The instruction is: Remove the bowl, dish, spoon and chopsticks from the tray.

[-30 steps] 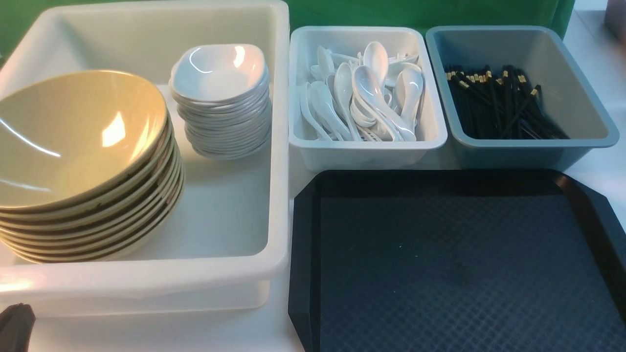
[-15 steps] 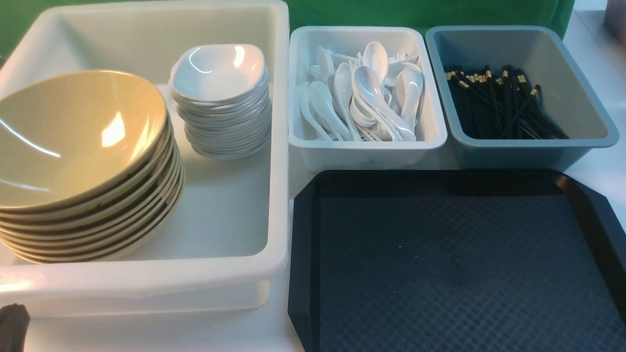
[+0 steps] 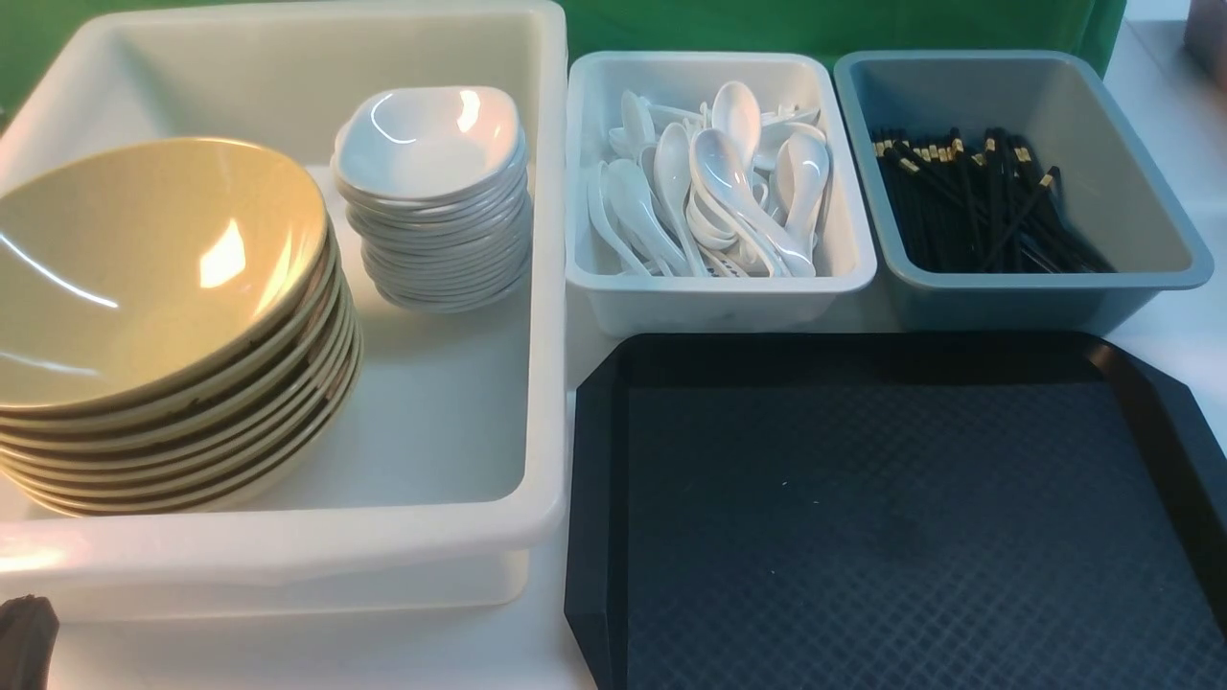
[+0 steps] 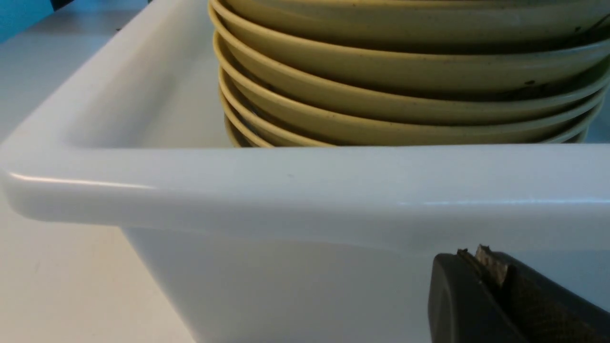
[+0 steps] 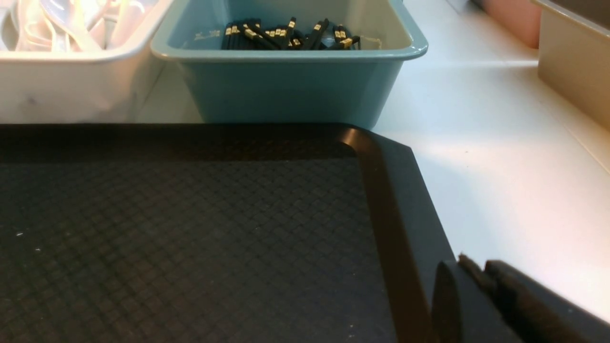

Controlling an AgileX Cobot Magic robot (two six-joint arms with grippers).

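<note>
The black tray (image 3: 891, 537) bears nothing; it also shows in the right wrist view (image 5: 190, 228). Olive-yellow bowls (image 3: 144, 278) are stacked in the big white tub (image 3: 451, 537), with a stack of small white dishes (image 3: 431, 144) behind them. White spoons (image 3: 719, 182) fill the small white tub. Black chopsticks (image 3: 978, 201) lie in the grey-blue tub. My left gripper (image 3: 24, 637) is shut and empty, low in front of the big tub's near wall (image 4: 286, 186). My right gripper (image 5: 469, 267) is shut and empty over the tray's right rim.
The small white tub (image 3: 719, 287) and the grey-blue tub (image 3: 1054, 283) stand side by side right behind the tray. The big white tub touches the tray's left side. A beige container (image 5: 576, 57) stands further right on the white table.
My left gripper has slid very slightly left in the front view's corner, then stopped. Nothing else has moved.
</note>
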